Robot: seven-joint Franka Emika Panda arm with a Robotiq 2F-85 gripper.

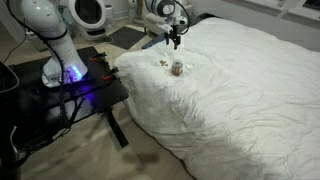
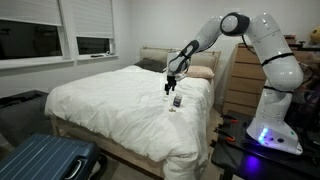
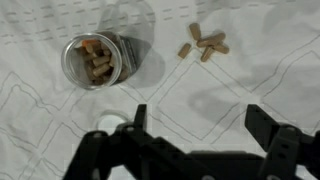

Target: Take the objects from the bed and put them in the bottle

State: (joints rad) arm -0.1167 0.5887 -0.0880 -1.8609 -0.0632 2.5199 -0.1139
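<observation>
Gripper (image 3: 197,120) above the bed (image 3: 270,85), jaws wide, nothing held.
We note the bottle (image 3: 92,60) part-filled; loose objects (image 3: 205,43) lie near it.

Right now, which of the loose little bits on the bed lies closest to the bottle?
The lone bit at the cluster's left edge in the wrist view: it lies slightly apart, on the side facing the bottle, while the others bunch together.
</observation>
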